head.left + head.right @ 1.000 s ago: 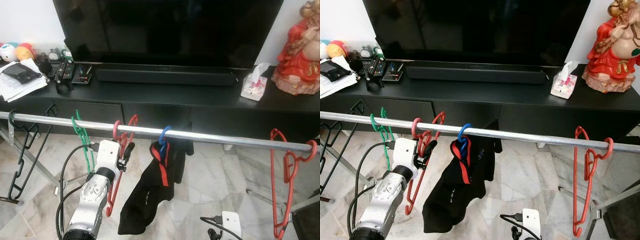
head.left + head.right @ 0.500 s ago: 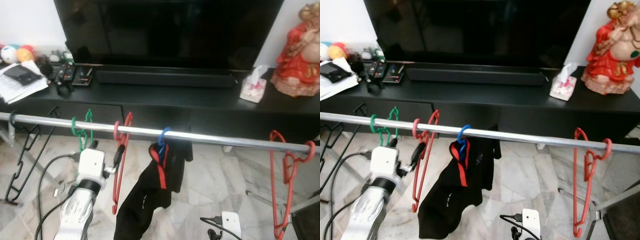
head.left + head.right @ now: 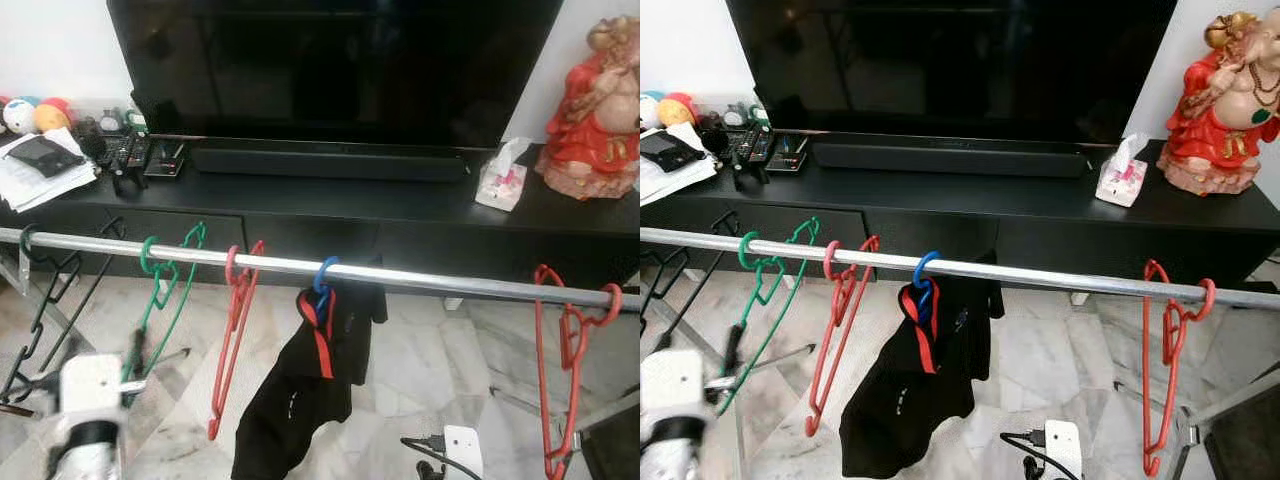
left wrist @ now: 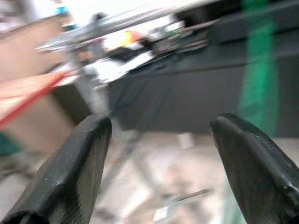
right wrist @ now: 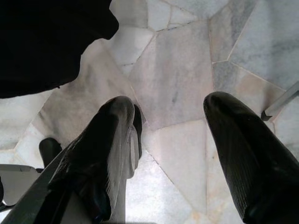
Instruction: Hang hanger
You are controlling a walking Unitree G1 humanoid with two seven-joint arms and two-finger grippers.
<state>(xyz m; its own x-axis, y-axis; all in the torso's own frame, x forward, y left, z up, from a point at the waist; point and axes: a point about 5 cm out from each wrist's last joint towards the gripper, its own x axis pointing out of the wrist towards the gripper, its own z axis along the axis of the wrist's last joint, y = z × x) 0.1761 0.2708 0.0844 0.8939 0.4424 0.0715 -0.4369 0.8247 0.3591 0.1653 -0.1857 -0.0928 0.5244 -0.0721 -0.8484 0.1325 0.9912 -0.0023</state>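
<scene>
A silver rail (image 3: 430,278) runs across in front of me. The red hanger (image 3: 232,340) hangs on it by its hook, left of the middle, with nothing holding it. My left gripper (image 3: 133,350) is low at the left, below the rail and apart from the red hanger. It is open and empty, and its wrist view shows the black fingers (image 4: 74,163) spread wide. A green hanger (image 3: 165,290) hangs tilted beside it. My right gripper (image 5: 173,121) hangs low over the marble floor, open and empty.
On the rail also hang a black hanger (image 3: 40,300) at far left, a blue hanger with a black garment (image 3: 310,390), and another red hanger (image 3: 560,370) at right. Behind stands a black TV cabinet (image 3: 400,215) with a red statue (image 3: 595,110) and a tissue box (image 3: 503,180).
My left gripper has drawn back from the red hanger, to the left. The red hanger stays hooked on the rail, and the green hanger has swung to a tilt.
</scene>
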